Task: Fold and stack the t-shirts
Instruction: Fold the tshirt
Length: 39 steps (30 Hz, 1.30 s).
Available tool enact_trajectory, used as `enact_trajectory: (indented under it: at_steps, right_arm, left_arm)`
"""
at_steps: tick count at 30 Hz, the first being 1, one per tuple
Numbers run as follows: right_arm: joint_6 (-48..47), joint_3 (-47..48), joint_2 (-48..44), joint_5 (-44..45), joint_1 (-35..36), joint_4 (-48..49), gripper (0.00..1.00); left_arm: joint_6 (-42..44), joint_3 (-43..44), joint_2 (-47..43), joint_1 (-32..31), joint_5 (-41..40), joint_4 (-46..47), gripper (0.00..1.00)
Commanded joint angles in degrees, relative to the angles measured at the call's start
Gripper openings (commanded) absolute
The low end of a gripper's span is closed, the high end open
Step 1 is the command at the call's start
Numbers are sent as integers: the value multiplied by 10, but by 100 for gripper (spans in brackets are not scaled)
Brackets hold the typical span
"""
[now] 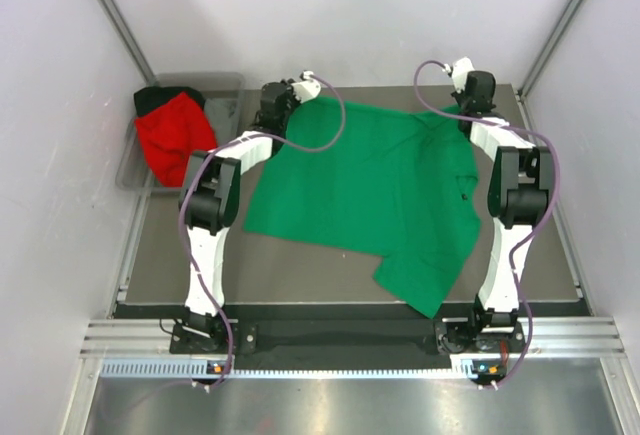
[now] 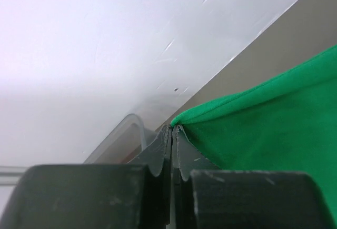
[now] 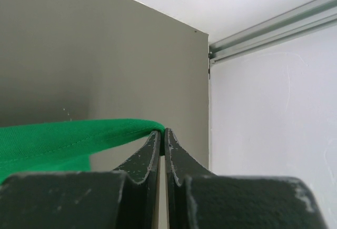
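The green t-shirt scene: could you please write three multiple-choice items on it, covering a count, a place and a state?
1. How many t-shirts lie spread on the table? A one B two C three
2. Where is the red t-shirt? A at the table's near edge B in the grey bin C on an arm
3. The left gripper and right gripper are: A open B shut on the green t-shirt C shut on nothing
Answers: A, only the green one lies spread; B, red cloth sits in the bin; B, wrist views show green cloth pinched.

A green t-shirt (image 1: pixel 370 180) lay spread across the table (image 1: pixel 300 267), while a red t-shirt (image 1: pixel 172 142) sat heaped in the grey bin (image 1: pixel 226 81).
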Motion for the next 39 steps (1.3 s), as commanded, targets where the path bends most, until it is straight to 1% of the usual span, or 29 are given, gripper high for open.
enact_trajectory:
  at_steps: [1,8,12,15,17,18,28,33,34,39]
  right_arm:
    - [4,13,-35,23,0,24,0]
    - [4,-20,-54,24,0,34,0]
    - [10,-45,-83,19,0,31,0]
    - [18,-68,-111,17,0,25,0]
    - [22,-91,-127,10,0,18,0]
    - [26,-98,-144,5,16,15,0]
    - [72,-211,-256,-34,27,-53,0]
    - [84,-264,-314,-42,31,-59,0]
    - [84,-278,-320,-44,31,-77,0]
    - [100,-319,-365,-56,32,-93,0]
  left_arm:
    - [21,16,13,-7,-15,48,0]
    - [8,-1,-5,-8,-30,50,0]
    - [-1,-9,-17,-8,-38,55,0]
    - [-3,-24,-30,-7,-52,75,0]
    - [-5,-47,-44,-7,-52,81,0]
    - [-7,-55,-49,-8,-51,82,0]
    - [-26,-183,-125,-6,-53,116,0]
    - [-40,-214,-157,-6,-50,112,0]
    - [-40,-225,-161,-6,-50,113,0]
    - [-46,-256,-182,-6,-45,111,0]
